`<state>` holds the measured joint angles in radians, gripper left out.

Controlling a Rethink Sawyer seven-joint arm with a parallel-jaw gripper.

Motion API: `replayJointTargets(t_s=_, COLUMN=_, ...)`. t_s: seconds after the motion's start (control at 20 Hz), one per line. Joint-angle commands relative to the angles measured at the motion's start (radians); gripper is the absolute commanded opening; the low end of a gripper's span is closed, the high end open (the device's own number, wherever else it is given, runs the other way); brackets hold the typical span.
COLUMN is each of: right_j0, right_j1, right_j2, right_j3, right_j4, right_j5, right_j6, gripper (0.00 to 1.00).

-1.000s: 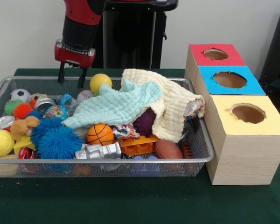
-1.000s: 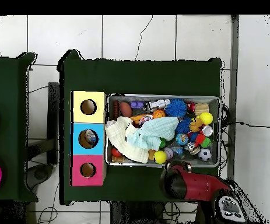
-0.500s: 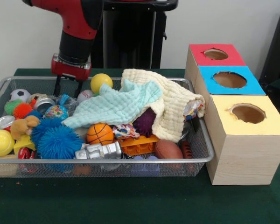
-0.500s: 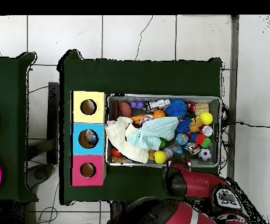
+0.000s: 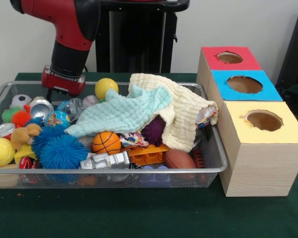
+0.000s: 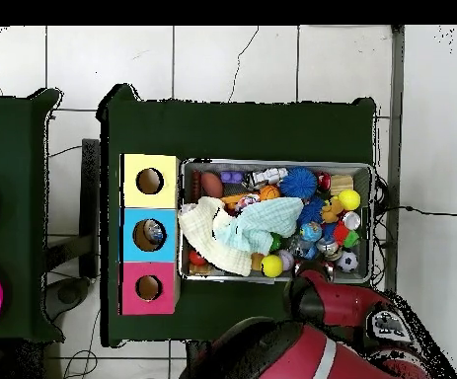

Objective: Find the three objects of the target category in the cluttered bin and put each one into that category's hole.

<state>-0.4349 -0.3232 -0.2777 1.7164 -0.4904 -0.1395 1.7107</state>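
A wire mesh bin [image 5: 139,171] holds a heap of toys: a yellow ball [image 5: 106,88], a baseball [image 5: 91,101], a small basketball [image 5: 106,142], a brown football [image 5: 179,158], a soccer ball [image 5: 21,100], blue spiky balls [image 5: 63,151] and a globe ball [image 5: 58,119]. A mint cloth [image 5: 124,111] and a cream cloth [image 5: 184,116] cover the middle. My gripper [image 5: 62,96] hangs at the bin's far left, fingers apart, tips down among a silver can [image 5: 41,109] and a clear wrapper [image 5: 72,105]. It holds nothing. In the overhead view my arm [image 6: 331,301] hides the gripper.
Three wooden boxes stand beside the bin, with a red hole top [image 5: 229,58], a blue one [image 5: 244,84] and a yellow one [image 5: 264,120]. From overhead, something lies inside the blue box's hole [image 6: 153,234]. A silver robot toy [image 5: 107,160] and an orange toy [image 5: 149,153] lie near the front rim.
My gripper has moved leftward in the front view and dropped lower into the bin's far left corner. The silver can there has shifted a little.
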Motion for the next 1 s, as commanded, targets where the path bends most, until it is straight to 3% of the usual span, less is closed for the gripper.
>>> replayJointTargets(t_s=0.05, right_j0=-0.044, right_j1=0.128, right_j2=0.111, right_j3=-0.035, right_j4=-0.022, right_j5=0.092, right_j6=0.074, gripper=1.00)
replayJointTargets(t_s=0.3, right_j0=-0.045, right_j1=0.076, right_j2=0.132, right_j3=0.012, right_j4=-0.073, right_j5=-0.026, right_j6=0.091, gripper=1.00)
replayJointTargets(t_s=0.45, right_j0=-0.027, right_j1=0.043, right_j2=0.125, right_j3=0.032, right_j4=-0.084, right_j5=-0.048, right_j6=0.099, gripper=1.00)
replayJointTargets(t_s=0.7, right_j0=-0.024, right_j1=-0.029, right_j2=0.144, right_j3=0.066, right_j4=-0.112, right_j5=-0.026, right_j6=0.092, gripper=1.00)
replayJointTargets(t_s=1.0, right_j0=0.040, right_j1=-0.088, right_j2=0.074, right_j3=0.085, right_j4=-0.090, right_j5=0.031, right_j6=0.091, gripper=1.00)
